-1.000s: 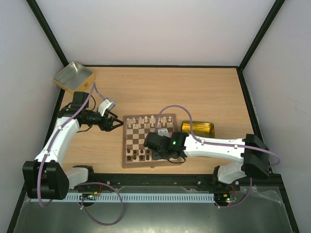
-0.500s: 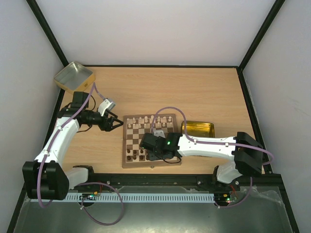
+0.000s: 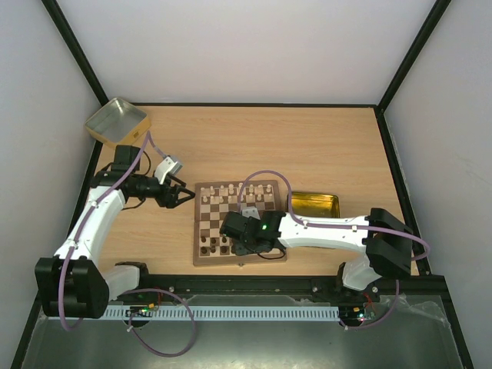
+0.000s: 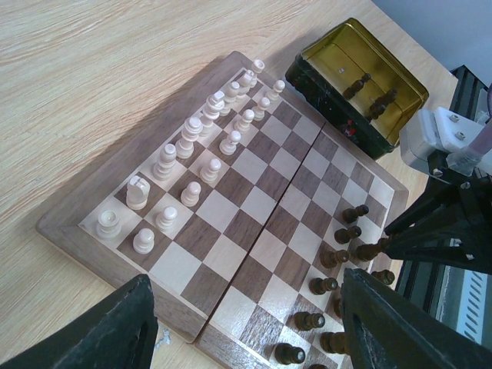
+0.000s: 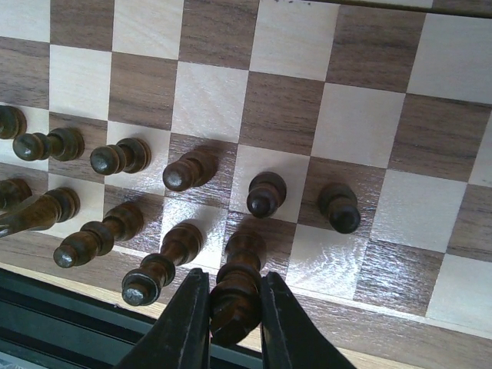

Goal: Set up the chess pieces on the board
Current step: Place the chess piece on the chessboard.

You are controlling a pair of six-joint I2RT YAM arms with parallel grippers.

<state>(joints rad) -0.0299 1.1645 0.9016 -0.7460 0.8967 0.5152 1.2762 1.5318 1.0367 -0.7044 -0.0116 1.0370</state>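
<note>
The board point(image 3: 197, 231) lies at the middle of the table's near edge. Cream chess pieces point(image 3: 231, 192) stand on its two far rows and dark brown pieces point(image 3: 215, 244) on its near rows. My right gripper point(image 3: 243, 247) is over the near row, and in the right wrist view point(image 5: 234, 327) it is shut on a dark brown piece point(image 5: 237, 292) whose base rests on a near-row square. Several dark pieces point(image 5: 184, 173) stand to its left and beyond it. My left gripper point(image 3: 184, 196) hovers just left of the board, open and empty point(image 4: 250, 338).
A gold tin point(image 3: 315, 204) sits right of the board, and the left wrist view shows it point(image 4: 361, 77) holding a few dark pieces. Another tin point(image 3: 117, 121) sits at the far left corner. The right arm reaches across the board's near right part.
The right arm has shifted a little to the left along the board's near rows with the dark piece in its grip. The left arm has not moved.
</note>
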